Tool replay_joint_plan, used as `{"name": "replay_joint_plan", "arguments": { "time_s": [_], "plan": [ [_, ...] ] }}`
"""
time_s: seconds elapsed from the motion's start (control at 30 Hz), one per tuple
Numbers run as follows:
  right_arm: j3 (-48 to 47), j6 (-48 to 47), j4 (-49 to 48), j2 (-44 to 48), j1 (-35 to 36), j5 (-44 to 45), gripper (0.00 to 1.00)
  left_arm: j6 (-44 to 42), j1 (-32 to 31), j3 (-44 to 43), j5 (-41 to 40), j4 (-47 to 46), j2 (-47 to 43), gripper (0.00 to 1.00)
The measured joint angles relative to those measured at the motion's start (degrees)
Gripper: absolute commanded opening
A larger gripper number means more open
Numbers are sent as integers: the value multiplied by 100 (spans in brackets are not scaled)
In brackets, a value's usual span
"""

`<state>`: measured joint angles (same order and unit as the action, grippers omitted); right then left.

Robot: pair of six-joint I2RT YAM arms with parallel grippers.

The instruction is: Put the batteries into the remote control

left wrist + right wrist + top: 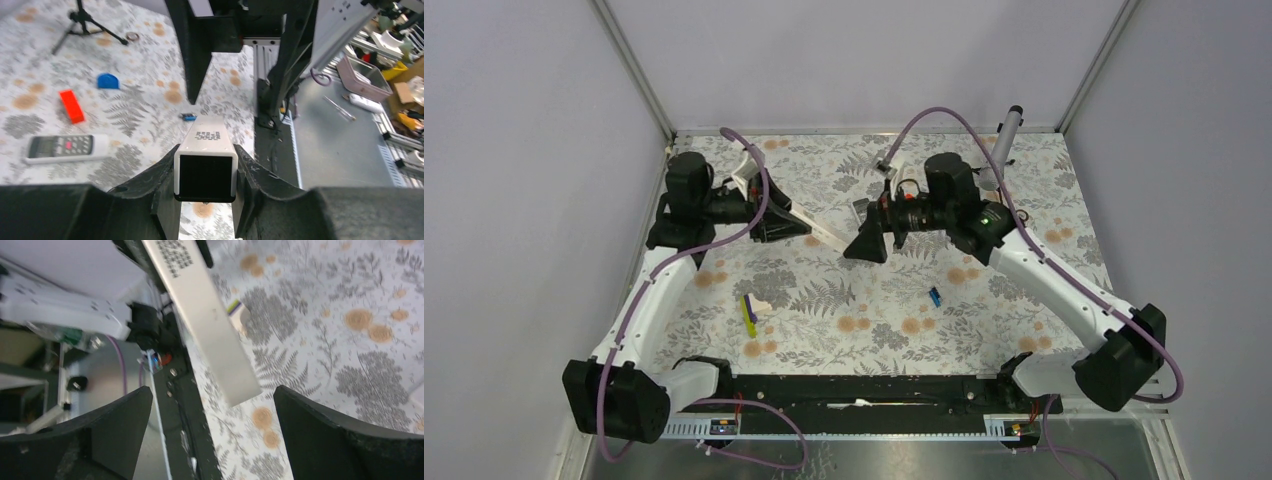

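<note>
My left gripper (206,169) is shut on one end of a long white bar (207,137) with a dark end face, and holds it above the table (824,300). The bar (819,232) slants toward my right gripper (864,246). That gripper (212,395) is open, and the bar's free end (210,335) hangs just beyond its tips, touching neither. The remote control (65,148), light grey with a dark display, lies flat on the floral cloth. A small blue battery (934,296) lies alone on the cloth and shows in the left wrist view (188,117) too.
An orange-red block (71,106) and a round blue cap (107,81) lie beyond the remote. A yellow-and-purple item (749,315) lies near the left arm. A grey cylinder (1007,125) stands at the back right, on a small tripod (85,20). A black rail (854,390) runs along the near edge.
</note>
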<state>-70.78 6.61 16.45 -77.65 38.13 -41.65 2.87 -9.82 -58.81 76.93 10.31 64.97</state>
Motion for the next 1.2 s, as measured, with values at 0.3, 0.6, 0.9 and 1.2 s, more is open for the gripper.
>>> {"name": "replay_joint_plan", "arguments": {
  "time_s": [0.3, 0.6, 0.9, 1.2],
  "plan": [
    [-74, 3733, -2544, -98, -455, -142, 100, 1624, 713, -74, 219, -2695, 0, 0],
    [-527, 6144, -3991, -1252, -494, -264, 85, 4566, 850, -149, 85, -6918, 372, 0],
    [-531, 7925, -6190, -1665, -492, -612, 79, 5646, 859, -164, -487, -8164, 632, 0],
    [-719, 8397, -6612, -1746, -490, -780, 58, 4666, 859, 103, -885, -7044, -111, 0]
  ]
}}
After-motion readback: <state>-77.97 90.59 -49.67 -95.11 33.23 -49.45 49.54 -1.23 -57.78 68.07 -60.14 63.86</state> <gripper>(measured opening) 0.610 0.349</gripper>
